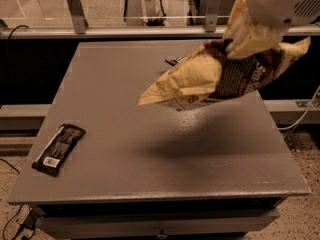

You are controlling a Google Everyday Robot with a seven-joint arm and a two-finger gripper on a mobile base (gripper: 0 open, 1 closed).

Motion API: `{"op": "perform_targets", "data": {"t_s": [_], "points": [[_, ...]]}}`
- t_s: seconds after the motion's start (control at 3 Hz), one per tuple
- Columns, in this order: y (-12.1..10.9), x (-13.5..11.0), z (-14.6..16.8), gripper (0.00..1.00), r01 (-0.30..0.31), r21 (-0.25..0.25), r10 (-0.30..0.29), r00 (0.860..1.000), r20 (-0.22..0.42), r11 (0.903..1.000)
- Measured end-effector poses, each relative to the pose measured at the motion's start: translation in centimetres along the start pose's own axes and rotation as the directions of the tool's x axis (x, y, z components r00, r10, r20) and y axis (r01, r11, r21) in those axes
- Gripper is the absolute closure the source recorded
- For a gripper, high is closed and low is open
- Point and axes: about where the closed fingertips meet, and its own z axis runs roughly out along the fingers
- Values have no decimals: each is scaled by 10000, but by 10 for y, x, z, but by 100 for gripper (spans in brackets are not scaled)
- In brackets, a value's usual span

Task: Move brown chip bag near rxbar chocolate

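The brown chip bag, tan with a dark brown middle and white lettering, hangs in the air above the right half of the grey table, its shadow on the top below it. My gripper is at the upper right under the white arm housing, shut on the bag's top edge; the fingers are mostly hidden by the bag and arm. The rxbar chocolate, a flat black wrapper with a white label patch, lies near the table's front left edge, far from the bag.
Only a dark sliver of the blue chip bag shows behind the brown bag at the table's back. A metal rail with posts runs behind the table. A cable hangs off the right side.
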Motion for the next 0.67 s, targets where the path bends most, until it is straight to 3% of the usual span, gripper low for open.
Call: {"op": "perform_targets", "data": {"t_s": [0.33,0.67], "points": [[-10,-9,-24,100,87,594,-96,9998,152,9982],[-9,-13,-31,100,153,736,-164,9998,149,9972]]}}
